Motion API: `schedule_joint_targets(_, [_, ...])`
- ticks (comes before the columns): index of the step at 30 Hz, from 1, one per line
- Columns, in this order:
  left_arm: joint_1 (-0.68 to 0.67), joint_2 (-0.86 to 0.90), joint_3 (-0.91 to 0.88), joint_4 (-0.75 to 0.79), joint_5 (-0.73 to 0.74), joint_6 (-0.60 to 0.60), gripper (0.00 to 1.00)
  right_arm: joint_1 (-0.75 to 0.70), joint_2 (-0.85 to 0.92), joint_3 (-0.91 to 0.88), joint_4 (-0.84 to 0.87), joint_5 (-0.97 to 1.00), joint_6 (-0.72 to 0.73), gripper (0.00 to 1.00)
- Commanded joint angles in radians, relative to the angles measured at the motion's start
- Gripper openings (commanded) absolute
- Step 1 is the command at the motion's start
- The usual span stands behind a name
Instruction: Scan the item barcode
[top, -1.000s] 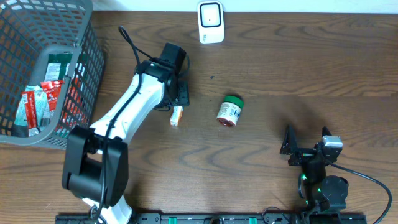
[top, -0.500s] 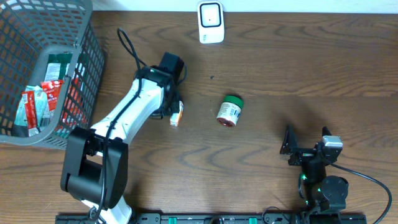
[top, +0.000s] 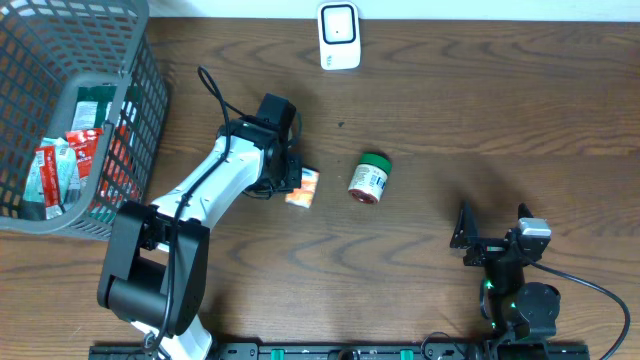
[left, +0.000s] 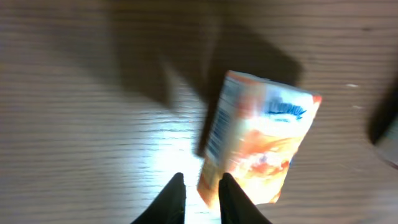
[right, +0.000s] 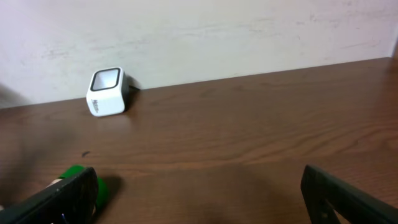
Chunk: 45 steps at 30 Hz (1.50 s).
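Left tool (left: 203, 179) on orange-white carton (left: 258, 137)

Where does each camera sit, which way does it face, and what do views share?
Overhead: above the table, facing down; left arm, right arm, basket, scanner, jar, packet.
Left wrist: on the left arm, facing down past the left gripper at the packet.
Right wrist: low, facing across the table to the scanner, past the open right gripper.
Shared: overhead and right wrist both show scanner and jar.

Orange-and-white packet (top: 302, 186); green-capped jar (top: 368, 181); white scanner (top: 339, 35); grey mesh basket (top: 148, 85) — brown wood-grain table (top: 500, 100)
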Motion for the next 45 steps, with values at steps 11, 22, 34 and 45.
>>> schedule_joint_targets(11, [0.002,-0.003,0.019,0.019,-0.009,0.077,0.44,-0.007,-0.004,-0.001,-0.003,-0.001,-0.011,0.99])
schedule_joint_targets(22, [0.036,0.016,0.009,0.025,0.144,0.246,0.45,-0.007,-0.004,-0.001,-0.003,-0.001,-0.011,0.99])
schedule_joint_targets(34, [0.079,0.129,0.003,0.068,0.301,0.32,0.44,-0.007,-0.004,-0.001,-0.003,-0.001,-0.011,0.99])
schedule_joint_targets(45, [0.081,0.124,0.0,0.063,0.301,0.319,0.11,-0.007,-0.004,-0.001,-0.004,-0.001,-0.011,0.99])
